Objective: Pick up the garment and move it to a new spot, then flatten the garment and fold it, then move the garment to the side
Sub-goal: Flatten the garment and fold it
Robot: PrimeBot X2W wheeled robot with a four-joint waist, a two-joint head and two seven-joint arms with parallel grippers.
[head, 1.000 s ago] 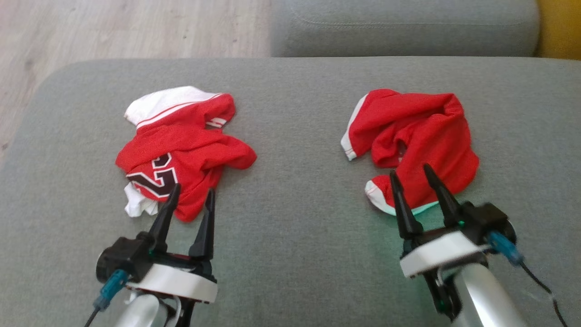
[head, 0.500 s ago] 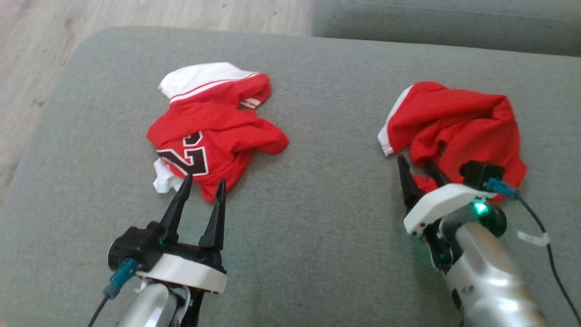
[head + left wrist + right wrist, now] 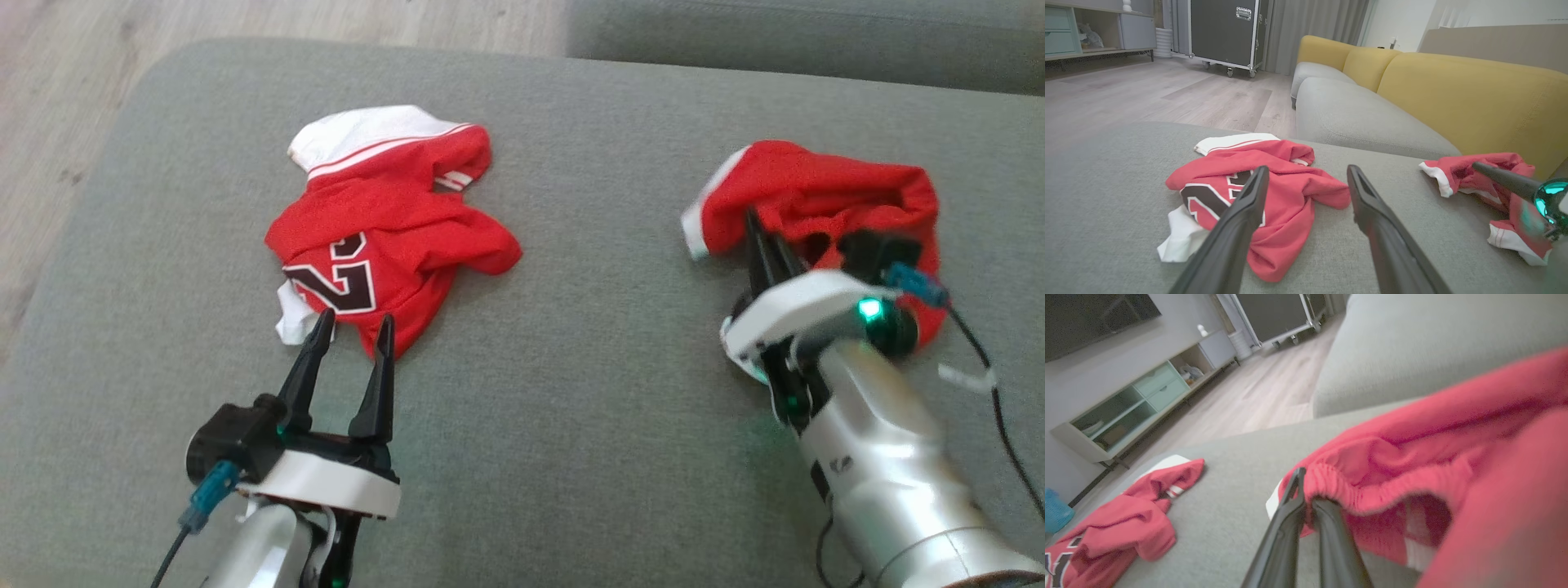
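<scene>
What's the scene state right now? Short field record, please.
surface: grey cushion, wooden floor beyond it
left item: red jersey, crumpled, black-and-white number showing
right item: red shorts, crumpled, white trim
left gripper: open, pointing at the jersey's near edge, holding nothing
right gripper: shut on the shorts' elastic band
lift: not yet, the shorts are still on the cushion
</scene>
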